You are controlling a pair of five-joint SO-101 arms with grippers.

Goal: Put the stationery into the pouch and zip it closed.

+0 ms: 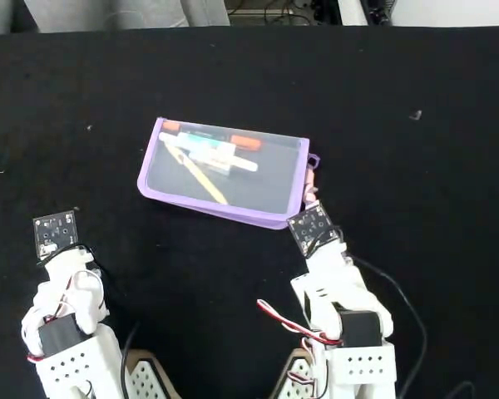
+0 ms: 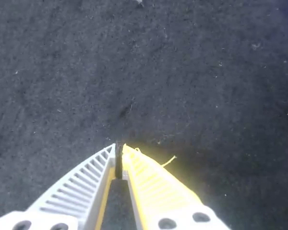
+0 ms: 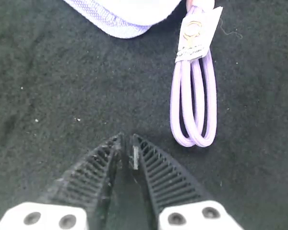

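Black table (image 1: 416, 208) right across, dark fuzzy cloth dotted with pale lint. Lying flat on it, left of the middle, a lilac pouch (image 1: 224, 172), clear face up, set a little askew. Off its right end a lilac cord loop (image 3: 194, 103) trails onto the cloth, a small tag (image 3: 198, 33) on it. Far right, well apart, one tiny pale speck (image 1: 415, 115)

**Right wrist view: right gripper (image 3: 126, 140) over a black fuzzy table surface (image 3: 48, 86).**
Black ribbed jaws closed together. A looped lilac cord strap (image 3: 210, 96) with a pale paper tag (image 3: 196, 36) lies just beside them, below the lilac fabric pouch (image 3: 120, 14) corner.
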